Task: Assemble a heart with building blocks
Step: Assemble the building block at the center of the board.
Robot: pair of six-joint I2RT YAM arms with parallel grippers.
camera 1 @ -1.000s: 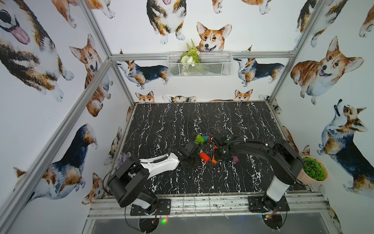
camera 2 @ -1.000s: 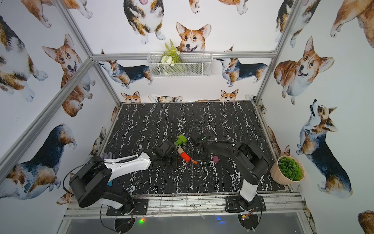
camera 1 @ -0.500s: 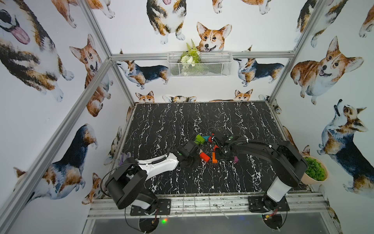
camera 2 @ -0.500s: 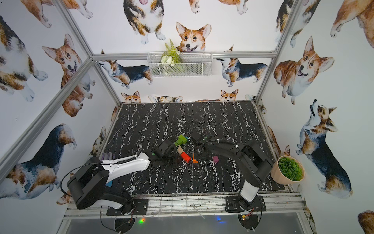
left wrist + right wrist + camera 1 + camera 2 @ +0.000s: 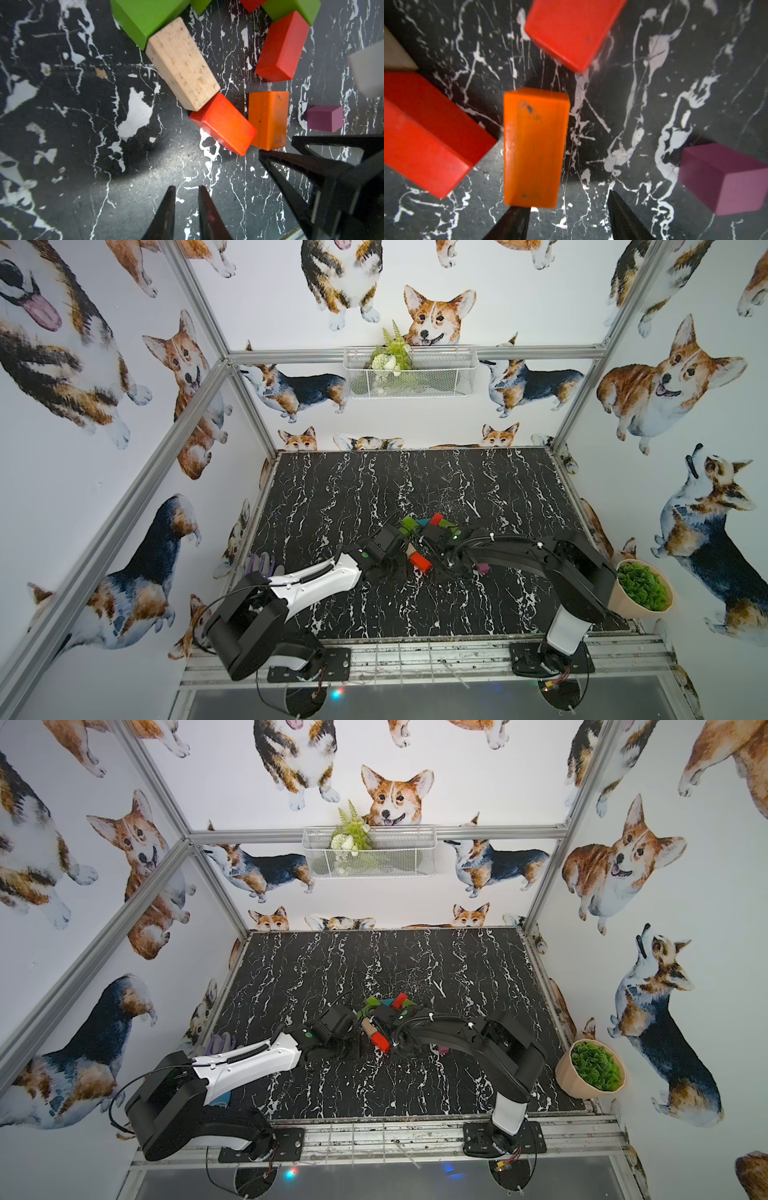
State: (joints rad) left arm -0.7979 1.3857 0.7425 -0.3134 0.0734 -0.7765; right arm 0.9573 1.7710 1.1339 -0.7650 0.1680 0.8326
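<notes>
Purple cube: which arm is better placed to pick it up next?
Probably right: the right gripper is open, close beside the purple cube. The left gripper sits farther away, on the far side of the orange block.

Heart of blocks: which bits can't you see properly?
- Heart: partly covered in both top views by the right arm.
- Green block: cut off by the left wrist picture's edge.
- Teal triangle: too small in a top view to tell what it touches.
- Plain-wood block: blurred and cut off in the right wrist view.
</notes>
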